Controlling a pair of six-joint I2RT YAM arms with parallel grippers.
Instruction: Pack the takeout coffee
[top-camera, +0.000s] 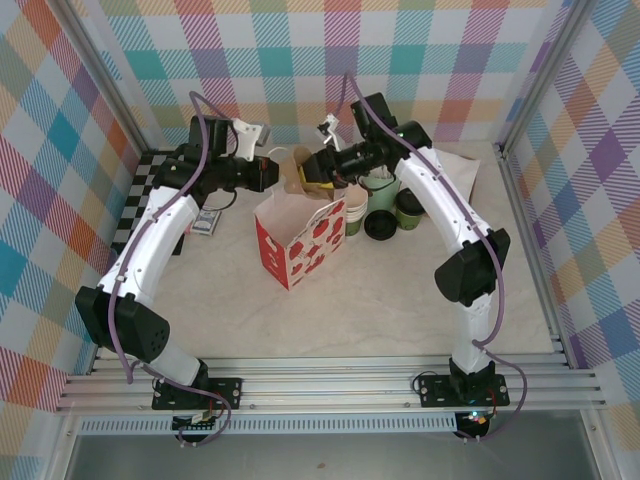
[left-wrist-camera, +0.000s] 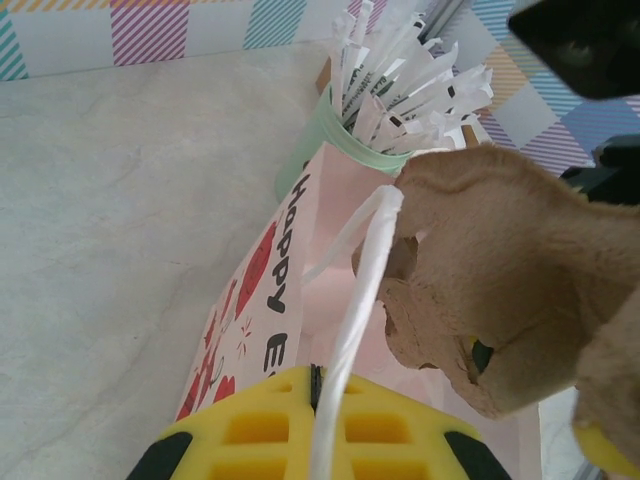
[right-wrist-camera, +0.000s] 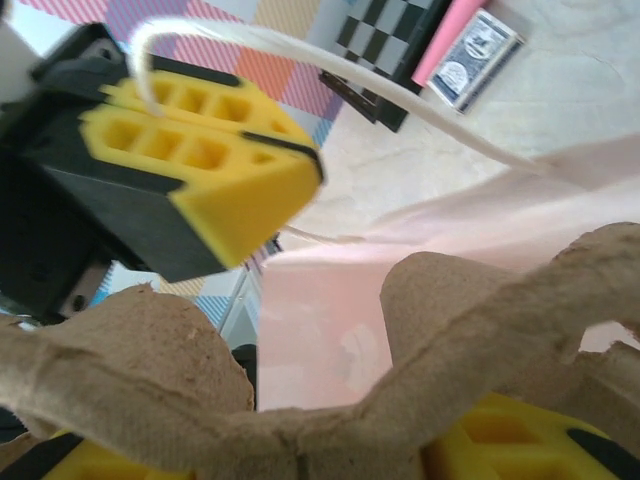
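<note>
Right end effector (top-camera: 318, 172) clenched on a brown pulp cup carrier (left-wrist-camera: 500, 260), held at the far side of the bag's mouth. Left end effector (top-camera: 268, 172) pinched shut on the white cord handle (left-wrist-camera: 366, 290) of the paper bag (top-camera: 300, 245), drawing that side up and to the left.

Takeout coffee (top-camera: 408, 208) stands on the table (top-camera: 380, 310), upright, long axis vertical. It is to the right of the bag, beyond the stacked green cups (top-camera: 357, 212), close beside the right forearm.

From the right end effector it lies to the right and a little nearer. From the left one, the whole bag stands between.

Judgement: the right arm is much the nearer, but its grip is taken up. The carrier likely has to be set down first. A short move right and down would then meet the cup from above.
</note>
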